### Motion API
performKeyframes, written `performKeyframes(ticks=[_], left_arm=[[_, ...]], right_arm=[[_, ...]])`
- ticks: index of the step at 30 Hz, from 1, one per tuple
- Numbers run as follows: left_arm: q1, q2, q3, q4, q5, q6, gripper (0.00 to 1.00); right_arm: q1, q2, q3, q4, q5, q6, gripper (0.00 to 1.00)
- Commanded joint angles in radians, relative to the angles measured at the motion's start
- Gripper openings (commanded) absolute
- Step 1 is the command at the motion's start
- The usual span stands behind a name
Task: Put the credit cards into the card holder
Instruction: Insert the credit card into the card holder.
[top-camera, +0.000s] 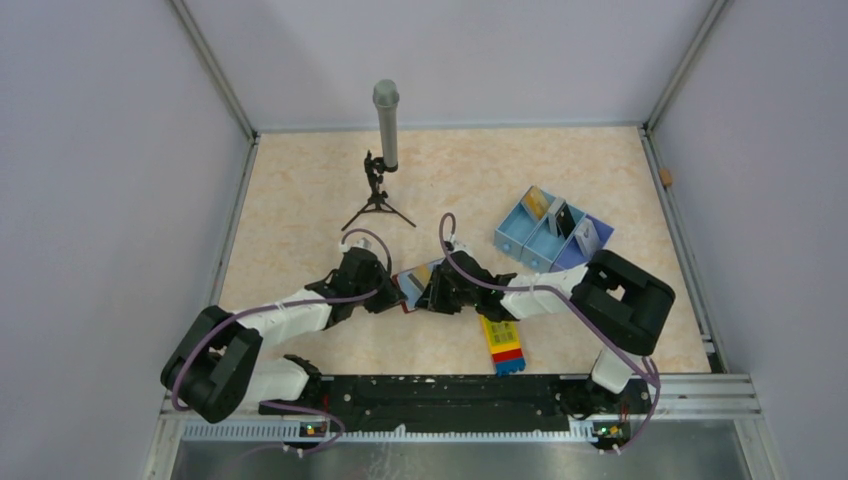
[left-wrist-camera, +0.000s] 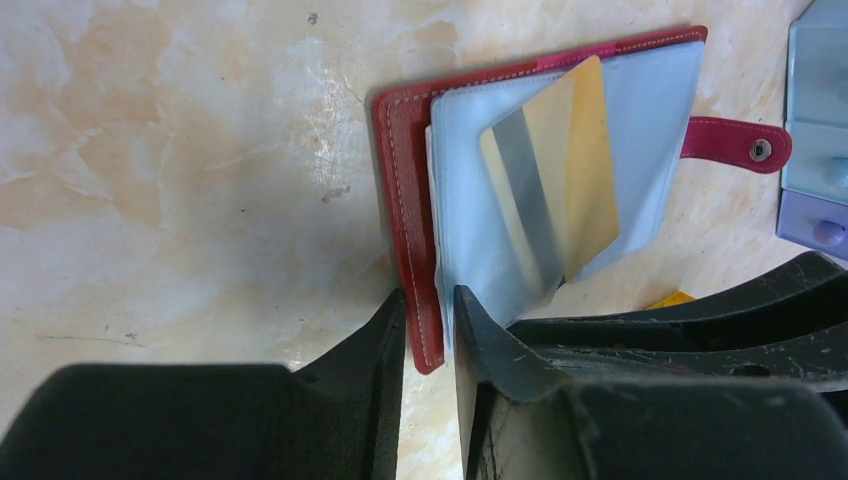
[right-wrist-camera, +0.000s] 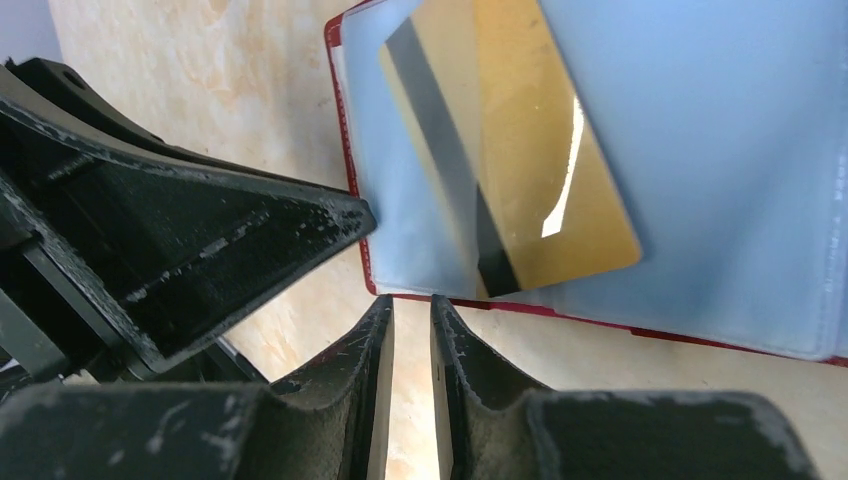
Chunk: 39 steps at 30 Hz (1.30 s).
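The card holder (left-wrist-camera: 405, 200) lies open on the counter (top-camera: 300, 200), at the middle of the overhead view, between the two arms. In the left wrist view its dark-red cover shows along the left and top edges, the blue-grey pocket pages face up, and the red snap tab (left-wrist-camera: 735, 143) sticks out to the right.

A gold card (left-wrist-camera: 560, 190) with a grey stripe lies tilted across the pocket page in the upper middle of that view. Whether it is tucked under the clear plastic or only resting on it I cannot tell.

The left hand (left-wrist-camera: 430, 293) comes in from the bottom of its view, its fingers pinched on the lower corner of the card holder's red cover.

The right hand (right-wrist-camera: 410, 300) sits just below the card holder's edge at the bottom centre of its own view. Its fingers are drawn close together with only a slim gap, and nothing shows between them but counter.

Right of centre in the overhead view stands a light-blue tray (top-camera: 515, 228) with a few small cards propped in its compartments. A yellow, red and blue block (top-camera: 503, 345) lies at lower centre. A microphone (top-camera: 386, 125) on a small tripod stands at upper centre.
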Motion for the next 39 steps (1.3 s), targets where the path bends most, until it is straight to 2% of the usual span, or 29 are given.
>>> performKeyframes(ticks=[1,8,13,17,20,26,35,39], left_arm=[[-0.003,-0.019,-0.023,-0.014,0.003,0.006,0.25],[-0.002,-0.085,-0.002,-0.099,-0.062,0.024,0.30],[-0.001,-0.132,0.029,-0.162,-0.111,0.043,0.37],[-0.001,-0.146,0.053,-0.181,-0.113,0.048,0.42],[-0.001,-0.144,0.064,-0.170,-0.097,0.047,0.46],[-0.002,-0.105,0.081,-0.141,-0.048,0.039,0.51],[-0.002,-0.065,0.080,-0.112,-0.023,0.033,0.50],[-0.002,-0.042,0.077,-0.089,-0.007,0.029,0.48]], right_arm=[[0.012,0.027,0.060,0.058,-0.006,-0.005,0.19],[0.012,-0.025,0.032,0.020,-0.038,-0.022,0.21],[0.012,-0.145,-0.014,-0.087,-0.059,-0.089,0.31],[-0.004,-0.190,0.057,-0.244,-0.056,-0.218,0.39],[-0.052,-0.175,0.101,-0.313,-0.064,-0.301,0.40],[-0.158,-0.074,0.171,-0.328,-0.102,-0.417,0.39],[-0.179,0.042,0.234,-0.354,-0.041,-0.515,0.37],[-0.179,0.060,0.226,-0.330,-0.066,-0.510,0.35]])
